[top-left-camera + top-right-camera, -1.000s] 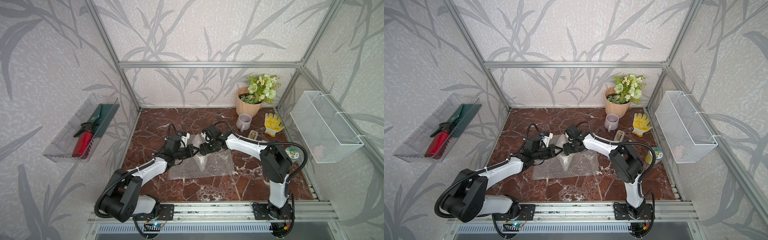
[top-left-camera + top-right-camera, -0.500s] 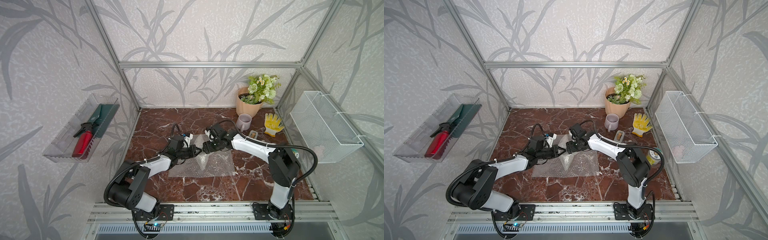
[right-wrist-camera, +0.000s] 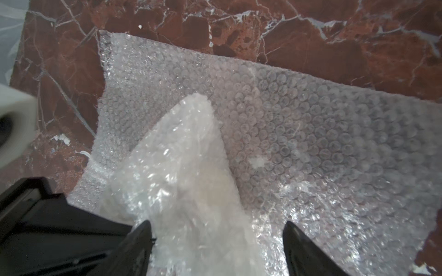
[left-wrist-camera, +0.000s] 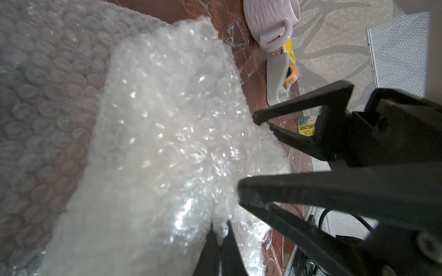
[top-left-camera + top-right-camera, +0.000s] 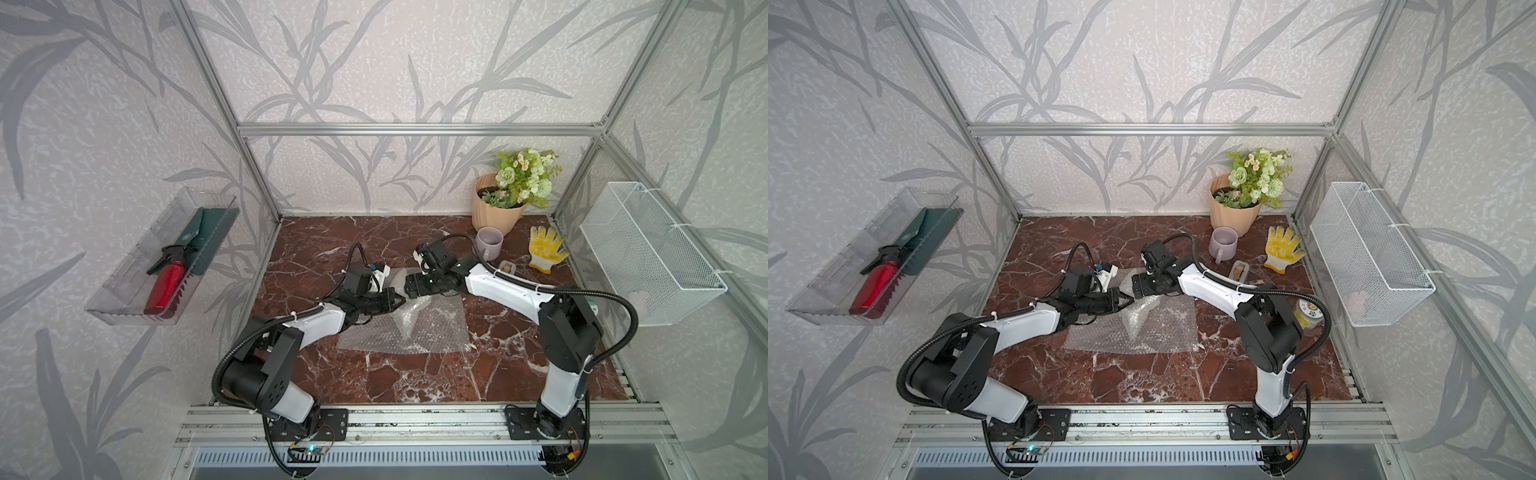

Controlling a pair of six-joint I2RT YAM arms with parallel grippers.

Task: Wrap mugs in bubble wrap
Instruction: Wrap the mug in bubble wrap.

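- At the centre of the red-brown veined marble tabletop [image 5: 374, 374]: clear, bubble-dotted plastic bubble wrap [image 5: 436, 336], spread flat, with one part near its middle raised into a crumpled peak.
- Clamped tight on the top of that peak: the left gripper [image 5: 397, 300], black jaws closed, with wrap caught between the fingertips [image 4: 211, 251] in the left wrist view.
- Facing it almost tip to tip in both top views: the right gripper [image 5: 411, 291], jaws spread wide and gripping nothing.
- From the right wrist view, its fingers [image 3: 140, 241] either side of the raised fold, one just at the fold's edge, the other apart from it, over the flat sheet.
- Inside the peak, a pale shape, too blurred to tell whether a mug.
- Toward the far right corner, well apart from the wrap: a small pale lilac ceramic mug [image 5: 488, 243], upright and unwrapped, handle toward the front, just beside a peach ribbed flowerpot [image 5: 494, 218] of green and white flowers.
- Near the mug: a yellow knitted work glove [image 5: 544, 249] with a white cuff, lying flat, and a small grey tape dispenser [image 5: 507, 268].
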